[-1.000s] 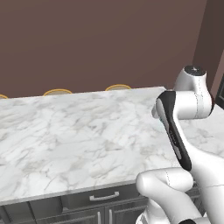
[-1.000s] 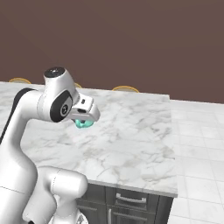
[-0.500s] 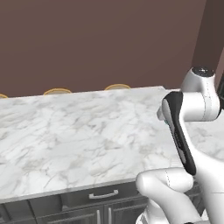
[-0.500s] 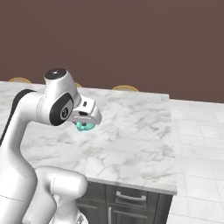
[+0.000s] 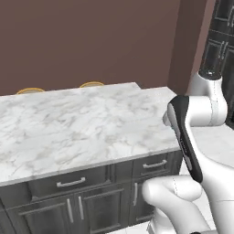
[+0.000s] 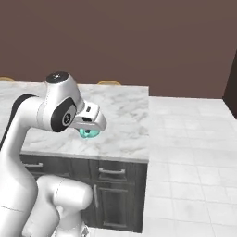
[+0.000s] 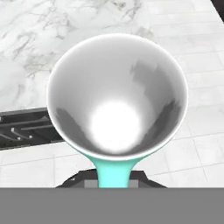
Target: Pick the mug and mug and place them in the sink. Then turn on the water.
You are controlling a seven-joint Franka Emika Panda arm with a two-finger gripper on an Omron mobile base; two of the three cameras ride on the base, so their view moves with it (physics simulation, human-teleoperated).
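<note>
You have a white-grey marble counter (image 5: pixel 68 128) on dark grey cabinets (image 5: pixel 73 196) with slim metal bar handles, set before a flat brown wall (image 5: pixel 87 41). Two tan rounded chair backs (image 5: pixel 91 84) peek above the far edge of the counter. To the right of the counter end lies a floor of pale square tiles (image 6: pixel 190 152).

From the left base view you see the long veined top and the white arm with its dark joint, with a dark panelled strip in the upper right corner. The right base view shows you what that side hides: the gripper (image 6: pixel 90 132) hanging just past the counter's front edge, with the teal mug with a white inside (image 6: pixel 89 134) tucked beneath it, clear of the marble. The hand view looks straight down into that mug (image 7: pixel 117 98): a smooth, glossy white bowl with a round rim and a teal handle running toward the fingers, the counter edge and floor tiles below it.

The fingers are clenched on the mug's handle.
</note>
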